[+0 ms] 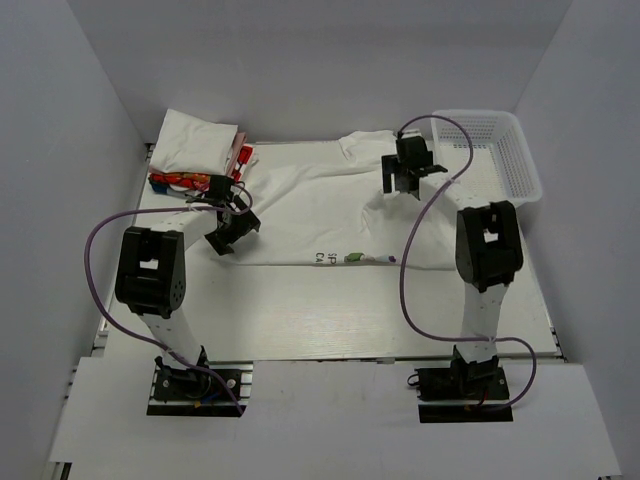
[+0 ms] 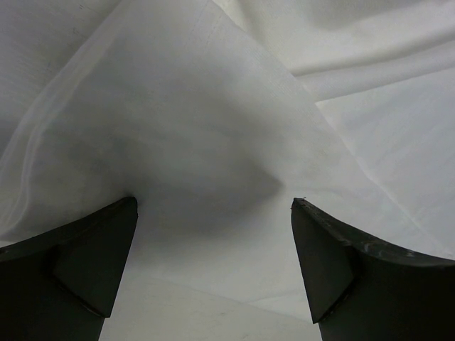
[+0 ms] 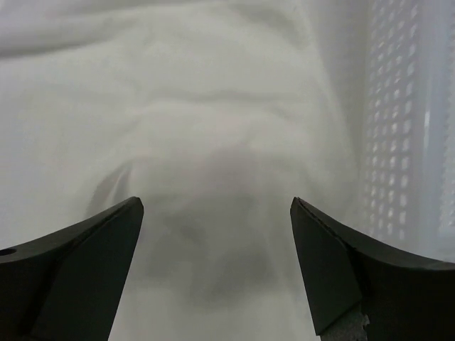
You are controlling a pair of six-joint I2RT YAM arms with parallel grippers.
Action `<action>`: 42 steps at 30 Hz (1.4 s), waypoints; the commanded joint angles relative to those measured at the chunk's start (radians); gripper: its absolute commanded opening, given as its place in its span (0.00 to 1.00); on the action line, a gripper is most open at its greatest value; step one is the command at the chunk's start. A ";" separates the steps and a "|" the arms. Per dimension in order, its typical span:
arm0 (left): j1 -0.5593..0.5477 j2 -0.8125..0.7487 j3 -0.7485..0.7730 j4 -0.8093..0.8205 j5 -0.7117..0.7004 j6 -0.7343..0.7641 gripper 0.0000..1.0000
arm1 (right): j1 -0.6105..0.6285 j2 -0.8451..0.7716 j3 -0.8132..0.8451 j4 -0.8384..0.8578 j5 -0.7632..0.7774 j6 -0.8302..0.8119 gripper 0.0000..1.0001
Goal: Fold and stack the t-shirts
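A white t-shirt [image 1: 320, 205] lies spread across the back half of the table, a small green print and dark lettering near its front edge [image 1: 345, 258]. A stack of folded t-shirts [image 1: 195, 150], white on top and red patterned below, sits at the back left. My left gripper [image 1: 232, 235] stands open over the spread shirt's left edge; white cloth [image 2: 213, 142] fills the gap between its jaws, ungripped. My right gripper [image 1: 405, 180] hangs open above the shirt's back right part, with rumpled cloth [image 3: 213, 177] below it.
A white plastic mesh basket [image 1: 510, 150] stands at the back right, its wall [image 3: 405, 142] close beside my right gripper. White walls enclose the table on three sides. Purple cables loop from both arms.
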 commanded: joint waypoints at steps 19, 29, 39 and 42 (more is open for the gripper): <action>0.003 -0.056 -0.142 -0.104 -0.042 0.022 1.00 | 0.038 -0.376 -0.609 -0.127 -0.185 0.288 0.90; 0.003 -0.338 -0.461 -0.306 0.037 -0.171 1.00 | 0.044 -0.753 -1.028 -0.376 -0.547 0.549 0.90; -0.006 -0.881 -0.471 -0.543 0.049 -0.208 1.00 | 0.075 -1.217 -0.924 -0.584 -0.502 0.440 0.90; 0.003 -0.869 -0.373 -0.478 -0.050 -0.193 1.00 | 0.095 -1.174 -0.939 -0.412 -0.610 0.402 0.90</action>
